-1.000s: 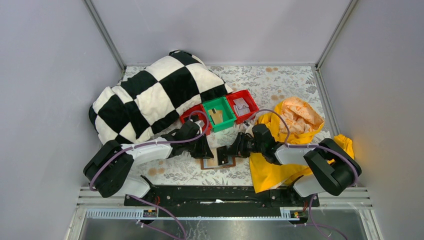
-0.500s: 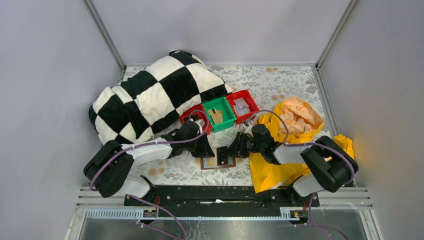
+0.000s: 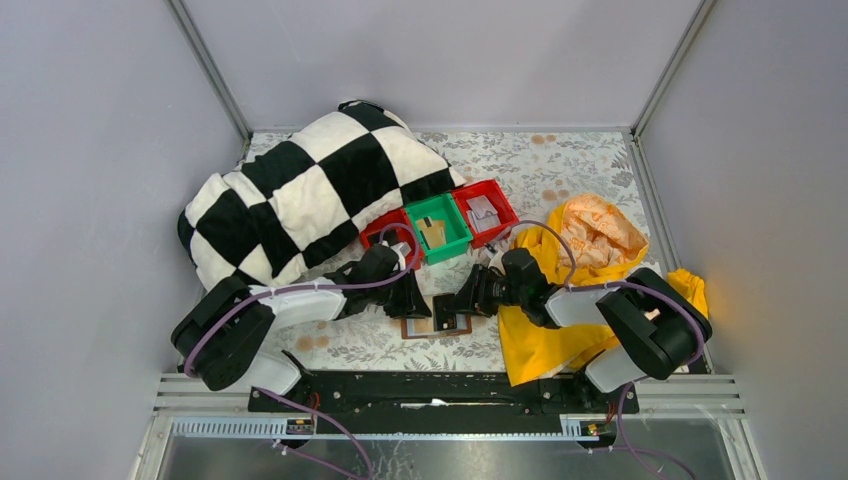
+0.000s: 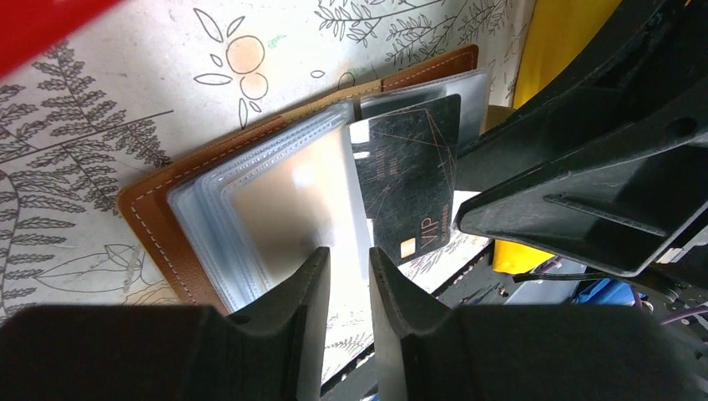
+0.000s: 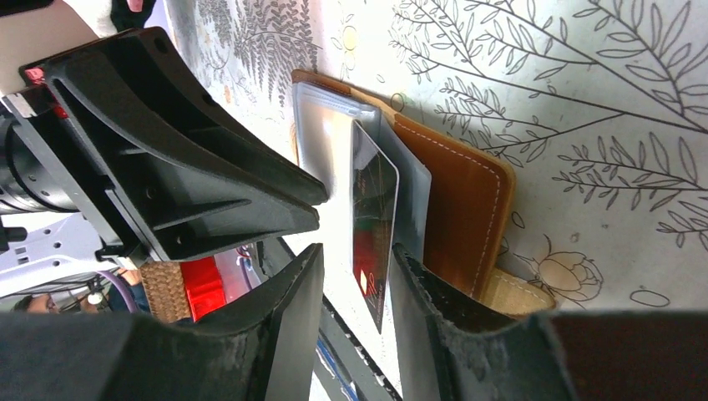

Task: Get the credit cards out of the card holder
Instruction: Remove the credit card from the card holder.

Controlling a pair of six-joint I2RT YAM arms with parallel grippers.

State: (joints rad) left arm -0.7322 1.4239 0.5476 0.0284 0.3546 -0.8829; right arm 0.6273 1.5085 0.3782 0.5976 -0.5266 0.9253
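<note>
The card holder (image 4: 159, 221) (image 3: 422, 330) (image 5: 463, 213) lies open on the flowered table between the two arms, its clear sleeves fanned out. A dark credit card (image 4: 411, 175) (image 5: 373, 221) marked VIP sticks halfway out of a sleeve toward the near edge. My right gripper (image 5: 357, 255) (image 3: 452, 312) is open, its fingers on either side of that card's free end, with a gap showing. My left gripper (image 4: 349, 255) (image 3: 411, 306) hovers at the pale sleeves' near edge with its jaws a narrow slit apart and nothing gripped.
A green bin (image 3: 438, 227) holding tan pieces stands behind the wallet, with red bins (image 3: 487, 212) beside it. A black-and-white checked blanket (image 3: 300, 195) fills the back left. Yellow cloth (image 3: 545, 345) lies under the right arm. The black base rail (image 3: 430, 390) runs along the near edge.
The right gripper's jaws have spread wider around the dark card. The left gripper and the wallet stay where they were.
</note>
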